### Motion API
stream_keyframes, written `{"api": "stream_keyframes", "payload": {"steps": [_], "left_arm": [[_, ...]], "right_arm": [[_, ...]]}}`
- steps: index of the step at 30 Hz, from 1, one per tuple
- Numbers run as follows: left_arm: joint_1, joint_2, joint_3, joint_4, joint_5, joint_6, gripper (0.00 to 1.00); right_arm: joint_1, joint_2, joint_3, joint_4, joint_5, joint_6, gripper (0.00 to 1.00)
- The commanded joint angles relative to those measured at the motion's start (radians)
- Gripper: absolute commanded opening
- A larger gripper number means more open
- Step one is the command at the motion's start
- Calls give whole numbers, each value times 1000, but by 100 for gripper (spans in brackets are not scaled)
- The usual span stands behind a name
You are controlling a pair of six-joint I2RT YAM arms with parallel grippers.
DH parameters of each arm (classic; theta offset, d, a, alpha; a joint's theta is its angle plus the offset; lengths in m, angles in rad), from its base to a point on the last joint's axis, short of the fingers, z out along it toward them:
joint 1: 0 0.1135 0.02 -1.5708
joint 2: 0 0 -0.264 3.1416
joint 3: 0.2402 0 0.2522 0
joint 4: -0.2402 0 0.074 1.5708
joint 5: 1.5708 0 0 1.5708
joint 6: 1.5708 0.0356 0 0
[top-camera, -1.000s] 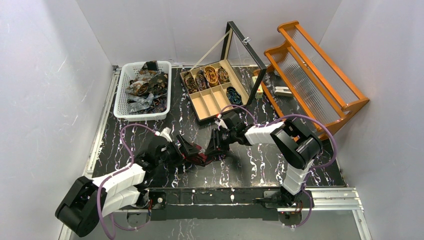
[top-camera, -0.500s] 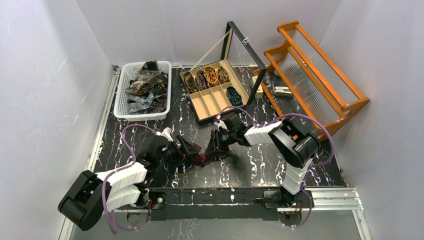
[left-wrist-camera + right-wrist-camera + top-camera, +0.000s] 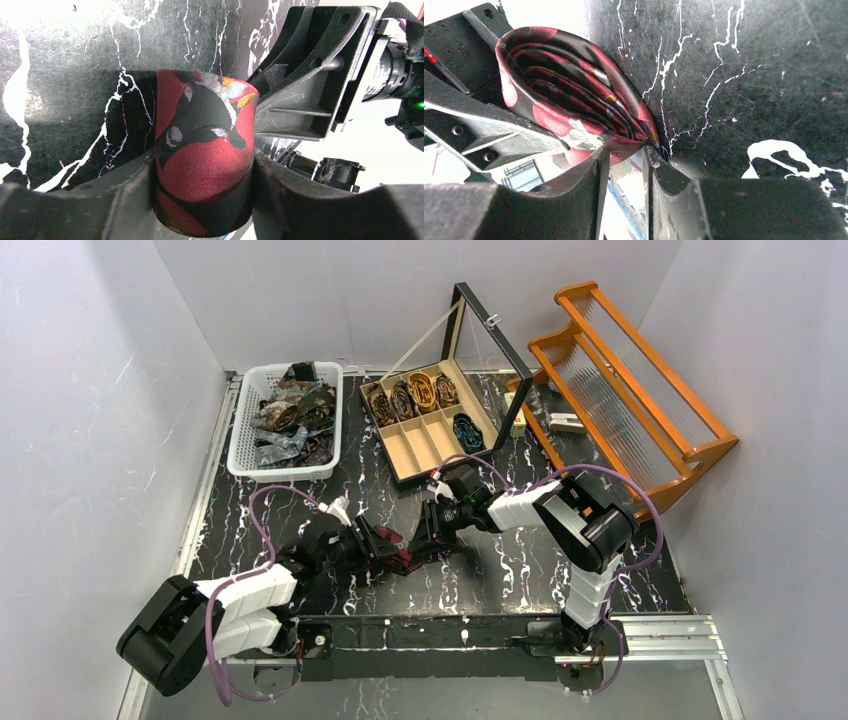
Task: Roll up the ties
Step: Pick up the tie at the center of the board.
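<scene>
A red and black patterned tie (image 3: 403, 560) is rolled into a coil on the dark marbled table between my two grippers. In the left wrist view the coil (image 3: 205, 165) stands upright and fills the gap of my left gripper (image 3: 202, 200), whose fingers press on both its sides. In the right wrist view the coil (image 3: 569, 100) shows its spiral layers, and my right gripper (image 3: 624, 155) pinches its outer edge at the fingertips. From above, the left gripper (image 3: 385, 550) and right gripper (image 3: 425, 538) meet at the coil. More ties lie in a basket and a box.
A white basket (image 3: 240, 455) with loose ties stands at the back left. A wooden compartment box (image 3: 425, 445) holding several rolled ties stands behind the grippers, its glass lid (image 3: 490, 335) raised. An orange wooden rack (image 3: 630, 380) leans at the back right.
My left gripper has closed from wide open onto the rolled tie and edged slightly toward the right gripper. The right gripper has kept its hold and place.
</scene>
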Motion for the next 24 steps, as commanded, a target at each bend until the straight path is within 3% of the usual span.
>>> {"api": "stream_keyframes", "payload": {"steps": [1,6,12,16,20,24], "left_arm": [[-20,2,33,-1,-12,36,46],[-21,-5,48,-10,-15,50,34],[-21,-31,67,-51,-5,82,23],[-21,-70,73,-100,11,116,18],[-21,-107,83,-122,38,150,4],[-21,-124,113,-155,77,193,0]], "right_arm": [[7,28,-12,-19,25,-10,40],[7,4,-11,-19,12,-15,44],[-5,-84,31,-84,28,-86,63],[-57,-178,38,-114,40,-142,70],[-88,-256,25,-72,23,-246,73],[-96,-296,-12,39,-41,-321,76]]}}
